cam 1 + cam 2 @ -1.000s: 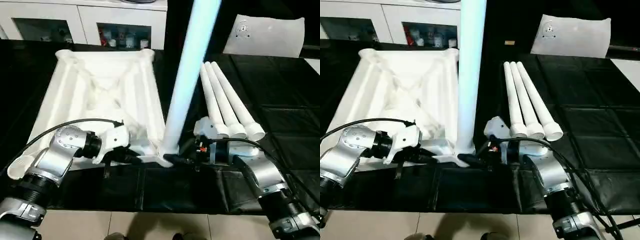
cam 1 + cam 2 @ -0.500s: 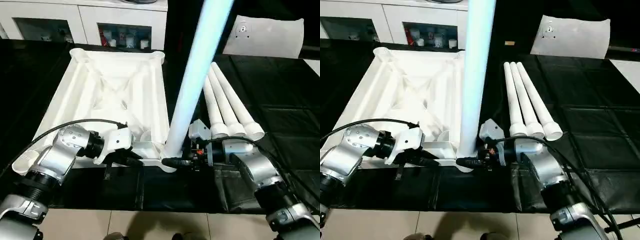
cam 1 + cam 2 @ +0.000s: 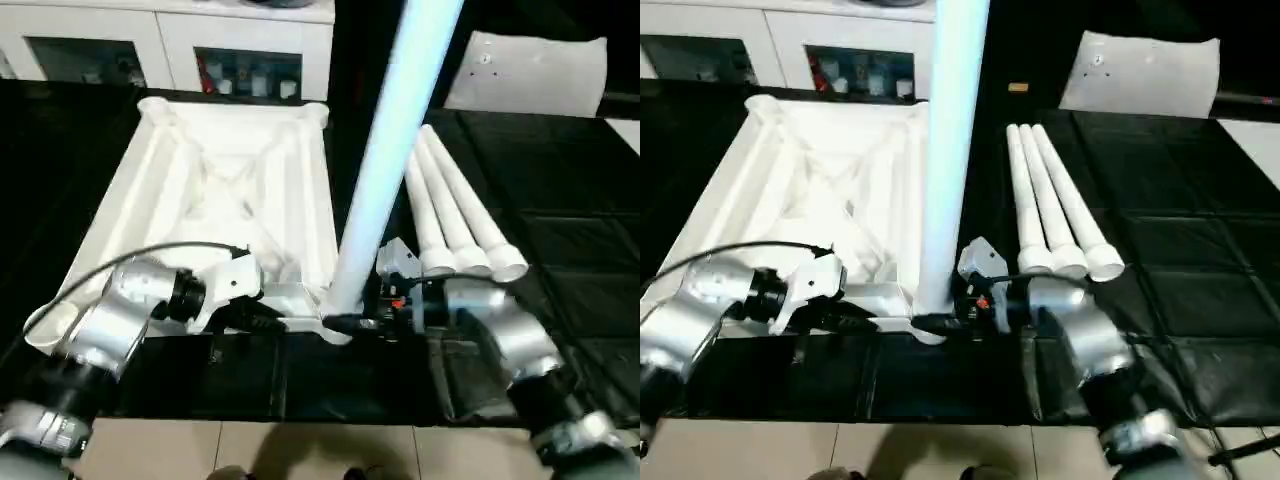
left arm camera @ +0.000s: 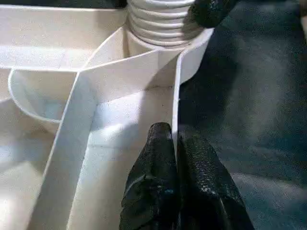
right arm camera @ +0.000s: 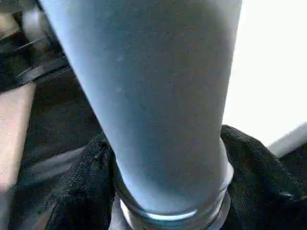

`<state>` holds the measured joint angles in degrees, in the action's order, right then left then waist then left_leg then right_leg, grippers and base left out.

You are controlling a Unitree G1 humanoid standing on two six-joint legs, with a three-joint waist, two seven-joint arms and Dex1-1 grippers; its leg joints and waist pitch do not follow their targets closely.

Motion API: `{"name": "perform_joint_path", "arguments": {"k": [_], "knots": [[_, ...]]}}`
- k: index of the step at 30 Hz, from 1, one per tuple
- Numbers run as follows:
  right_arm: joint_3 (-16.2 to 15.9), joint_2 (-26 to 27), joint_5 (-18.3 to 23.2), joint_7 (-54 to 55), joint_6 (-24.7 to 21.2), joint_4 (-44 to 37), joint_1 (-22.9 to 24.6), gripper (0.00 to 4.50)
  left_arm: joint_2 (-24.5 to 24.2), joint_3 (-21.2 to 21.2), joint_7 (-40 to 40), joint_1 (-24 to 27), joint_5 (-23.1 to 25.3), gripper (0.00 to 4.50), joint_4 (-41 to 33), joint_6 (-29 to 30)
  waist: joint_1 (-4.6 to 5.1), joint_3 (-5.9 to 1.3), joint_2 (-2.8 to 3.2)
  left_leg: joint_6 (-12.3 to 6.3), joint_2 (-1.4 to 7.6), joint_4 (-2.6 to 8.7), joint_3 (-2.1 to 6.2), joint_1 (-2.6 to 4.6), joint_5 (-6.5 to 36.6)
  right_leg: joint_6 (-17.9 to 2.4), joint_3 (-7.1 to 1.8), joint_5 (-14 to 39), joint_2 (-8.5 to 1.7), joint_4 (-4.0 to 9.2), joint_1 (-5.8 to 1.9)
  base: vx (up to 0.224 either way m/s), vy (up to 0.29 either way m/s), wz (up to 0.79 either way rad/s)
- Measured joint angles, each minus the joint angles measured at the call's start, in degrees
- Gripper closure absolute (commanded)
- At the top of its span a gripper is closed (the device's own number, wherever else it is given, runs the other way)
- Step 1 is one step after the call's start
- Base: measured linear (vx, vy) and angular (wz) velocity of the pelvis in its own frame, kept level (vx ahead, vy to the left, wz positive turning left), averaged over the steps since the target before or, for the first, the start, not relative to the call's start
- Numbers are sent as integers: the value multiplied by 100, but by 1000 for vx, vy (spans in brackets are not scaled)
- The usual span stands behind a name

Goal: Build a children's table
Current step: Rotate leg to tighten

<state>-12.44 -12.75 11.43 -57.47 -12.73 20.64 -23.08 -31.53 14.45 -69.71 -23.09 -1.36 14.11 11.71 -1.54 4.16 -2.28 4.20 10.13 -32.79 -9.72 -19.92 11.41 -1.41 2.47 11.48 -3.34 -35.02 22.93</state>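
Two grippers work at the near right corner of the tabletop [image 3: 215, 190] in the left eye view. This white square lies underside up on a black mat [image 3: 560, 200], its rim raised and diagonal ribs crossing the middle. One leg [image 3: 385, 165] stands upright in that corner socket — a smooth, pale tapered tube rising out of the top of the picture. The right gripper [image 3: 345, 322] reaches in from the right at the leg's foot; the left gripper [image 3: 262, 312] meets the near rim just left of the same corner. Three spare legs [image 3: 455, 215] lie side by side on the mat to the right, touching one another, wide ends nearest. A flat white bag [image 3: 525, 72] lies at the far right, and white cabinets [image 3: 160, 40] stand beyond the mat.

From the right eye, the same layout: leg upright in the near corner socket, both grippers at its base, three legs parallel on the mat.

At the left wrist, two black textured fingers [image 4: 158, 191] are clenched on the thin upright rim wall, one either side of it. Ahead of them sits the round socket [image 4: 189, 52], holding the leg's ribbed, threaded end.

At the right wrist, the leg's smooth bluish shaft stands between the two black fingers [image 5: 84, 191], which clasp its lower end — one on each side.
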Motion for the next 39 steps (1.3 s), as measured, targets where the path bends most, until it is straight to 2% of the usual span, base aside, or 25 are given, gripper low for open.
{"name": "perform_joint_path", "arguments": {"k": [3,5,8,10,15,17,20,22,25,27,31,35,39], "knots": [[322,545,-87,1132,52,212,33,172,345,-191,750,155,120,450,-298,613,141,-2,-4,10,3,-13,0,10,-8,15,0,6,1,2,-1,0,0,0],[411,740,-138,1628,70,284,14,173,537,-230,1095,233,180,450,-507,933,183,-5,2,10,3,-20,0,10,-8,18,-2,8,1,4,-2,0,0,0],[705,1286,-361,2820,93,674,-251,173,1179,-349,1952,246,500,450,-671,1512,208,-20,29,10,-2,-29,0,10,-8,19,-11,9,0,7,-2,0,0,0],[847,1461,-458,3373,97,845,-391,173,1555,-357,2407,246,560,450,-736,1729,203,-31,42,9,-7,-35,0,2,-8,22,-18,10,-2,10,-5,0,0,0],[955,1652,-516,3850,112,1003,-531,173,1775,-335,2814,243,616,450,-812,1909,177,-50,42,2,-8,-23,-1,-4,-3,31,-15,5,-2,8,-2,0,0,0],[976,1661,-520,3856,148,1072,-564,117,1800,-311,2852,241,676,450,-819,1908,168,-62,35,2,-7,-17,0,-4,-3,36,-12,3,-2,8,0,0,0,0],[976,1662,-506,3772,249,1073,-531,100,1716,-210,2842,226,752,450,-785,1749,152,-70,26,2,-5,-14,1,-6,-3,37,-8,4,-1,8,3,0,0,0],[963,1662,-505,3622,364,1001,-422,60,1561,-138,2761,217,744,450,-760,1597,154,-75,17,2,-1,-14,1,-9,-3,38,-6,3,2,8,7,0,0,0],[957,1655,-505,3500,423,984,-388,49,1473,-104,2699,196,770,450,-738,1518,163,-76,16,3,2,-13,1,-10,-3,37,-5,2,5,6,10,0,0,0],[953,1586,-478,3318,442,924,-346,16,1345,-99,2588,148,777,450,-664,1411,169,-76,16,3,5,-10,1,-12,-3,37,-3,2,7,6,12,0,0,0],[870,1326,-290,2823,311,650,-189,3,1172,-93,2358,89,705,450,-518,1144,159,-73,12,3,7,-7,1,-19,-1,15,0,-11,9,6,17,0,0,0],[683,656,-121,1800,199,305,-41,3,736,-121,1865,27,496,450,-172,502,144,-70,8,2,12,0,2,-21,-2,15,5,-10,12,6,20,0,0,0],[483,-52,-53,635,239,72,-17,3,204,-106,952,-22,297,450,109,-149,128,-58,-13,2,15,0,1,-23,-2,15,6,-10,14,9,21,0,0,0]]}}
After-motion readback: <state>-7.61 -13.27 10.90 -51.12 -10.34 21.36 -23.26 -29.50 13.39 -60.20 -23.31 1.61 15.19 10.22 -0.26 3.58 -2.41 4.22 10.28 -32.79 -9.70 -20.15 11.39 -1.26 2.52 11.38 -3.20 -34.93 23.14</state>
